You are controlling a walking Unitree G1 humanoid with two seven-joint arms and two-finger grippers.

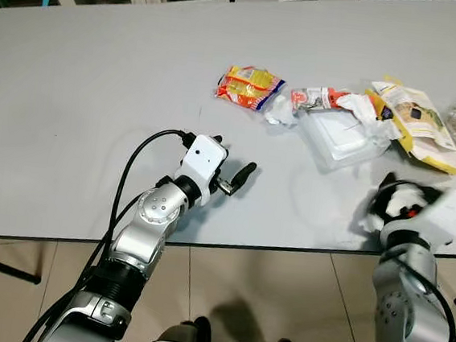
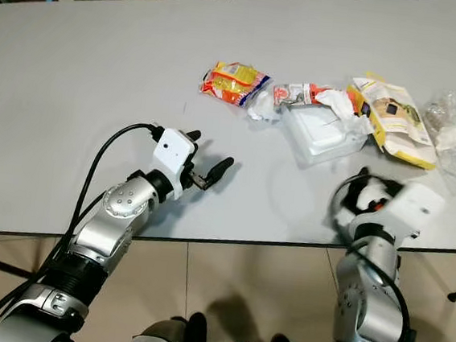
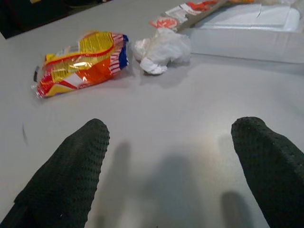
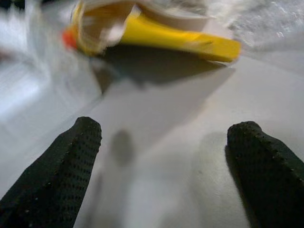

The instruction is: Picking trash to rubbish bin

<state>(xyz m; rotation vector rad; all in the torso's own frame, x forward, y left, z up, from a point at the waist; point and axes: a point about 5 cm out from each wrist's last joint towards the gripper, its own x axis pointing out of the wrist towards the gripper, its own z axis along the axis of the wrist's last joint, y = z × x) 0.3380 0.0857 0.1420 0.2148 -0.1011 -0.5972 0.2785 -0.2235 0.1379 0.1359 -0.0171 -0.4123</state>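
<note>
Left pincer (image 1: 240,174): apart, empty, above the surface (image 1: 96,110).
Right pincer (image 4: 164,156): apart, empty, near the yellow bag (image 1: 417,123).
Progress: wrapper (image 1: 248,86), tissue (image 1: 281,109) and tray (image 1: 340,137) all lie unpicked.

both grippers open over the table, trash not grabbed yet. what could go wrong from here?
1. The trash is bunched: the crumpled tissue lies against the clear plastic tray, so the left gripper may drag both.
2. The right gripper view is blurred, so aiming at the yellow bag could be off.
3. The orange snack packet lies flat, so the fingers may slide over it.
</note>
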